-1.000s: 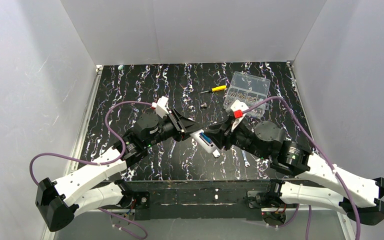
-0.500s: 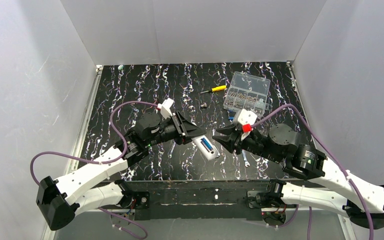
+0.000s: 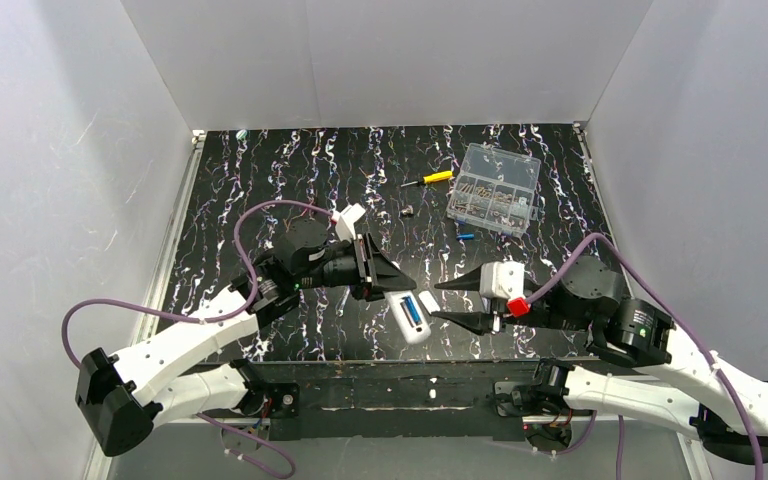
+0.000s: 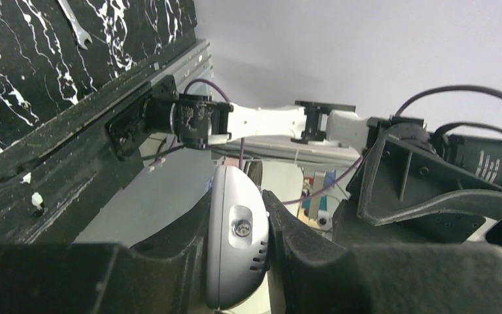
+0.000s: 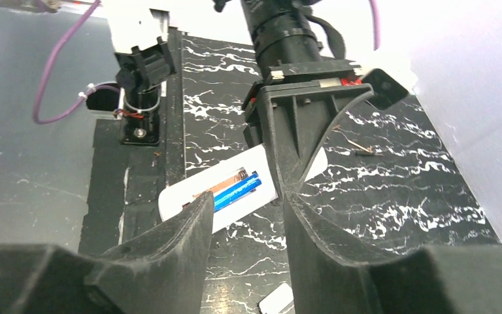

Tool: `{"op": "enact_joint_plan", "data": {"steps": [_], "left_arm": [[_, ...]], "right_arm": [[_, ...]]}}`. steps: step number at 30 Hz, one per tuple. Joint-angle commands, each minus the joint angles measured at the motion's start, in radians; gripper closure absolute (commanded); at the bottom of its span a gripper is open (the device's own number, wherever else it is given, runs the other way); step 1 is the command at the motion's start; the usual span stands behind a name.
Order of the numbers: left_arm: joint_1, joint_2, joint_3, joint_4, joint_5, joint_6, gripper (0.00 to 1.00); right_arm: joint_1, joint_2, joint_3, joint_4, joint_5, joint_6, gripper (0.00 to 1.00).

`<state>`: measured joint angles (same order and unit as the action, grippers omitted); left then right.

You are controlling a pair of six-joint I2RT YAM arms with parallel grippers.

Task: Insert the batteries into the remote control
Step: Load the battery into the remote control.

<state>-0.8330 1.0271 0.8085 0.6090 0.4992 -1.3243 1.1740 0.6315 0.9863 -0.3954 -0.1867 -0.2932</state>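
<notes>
The white remote control [image 3: 404,322] is low near the table's front edge, its back open, with one blue battery [image 3: 412,309] lying in the bay. My left gripper [image 3: 388,285] is shut on the remote's far end. In the left wrist view the remote's rounded end [image 4: 235,245] sits pinched between both jaws. The right wrist view shows the remote [image 5: 183,196] and its battery [image 5: 238,188] ahead of my right gripper [image 5: 248,216], which is open and empty. From above, the right gripper [image 3: 442,302] stands just right of the remote. A second blue battery [image 3: 465,237] lies loose on the table.
A small white cover piece [image 3: 428,300] lies beside the remote, also seen under the right jaws as a cover piece [image 5: 276,301]. A clear compartment box [image 3: 495,188] and a yellow-handled screwdriver [image 3: 428,179] sit at the back. A wrench [image 4: 75,23] lies near the front edge.
My right gripper has drawn back to the right, away from the remote, and opened wider. The left gripper has carried the remote nearer the table's front edge.
</notes>
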Motion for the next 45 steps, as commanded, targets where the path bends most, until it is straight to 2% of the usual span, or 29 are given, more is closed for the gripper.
{"op": "enact_joint_plan", "data": {"steps": [1, 10, 13, 18, 25, 35, 45], "left_arm": [[0.002, -0.008, 0.081, -0.087, 0.14, 0.079, 1.0], [0.002, -0.012, 0.084, -0.138, 0.166, 0.111, 1.0], [0.002, -0.017, 0.08, -0.141, 0.165, 0.112, 1.0], [0.002, -0.02, 0.074, -0.134, 0.165, 0.116, 1.0], [0.002, -0.023, 0.065, -0.101, 0.168, 0.118, 1.0], [0.001, -0.034, 0.061, -0.06, 0.174, 0.114, 1.0], [0.001, -0.042, 0.064, -0.046, 0.177, 0.108, 1.0]], "right_arm": [[-0.001, 0.002, 0.029, 0.013, -0.113, -0.042, 0.47], [-0.048, 0.05, 0.036, 0.073, -0.197, -0.01, 0.29], [-0.053, 0.077, 0.07, 0.049, -0.173, -0.043, 0.26], [-0.053, 0.095, 0.079, -0.006, -0.194, -0.095, 0.29], [-0.053, 0.034, -0.021, 0.152, -0.265, -0.007, 0.39], [-0.128, 0.07, -0.072, 0.27, -0.457, 0.082, 0.41], [-0.202, 0.106, -0.117, 0.352, -0.544, 0.098, 0.45]]}}
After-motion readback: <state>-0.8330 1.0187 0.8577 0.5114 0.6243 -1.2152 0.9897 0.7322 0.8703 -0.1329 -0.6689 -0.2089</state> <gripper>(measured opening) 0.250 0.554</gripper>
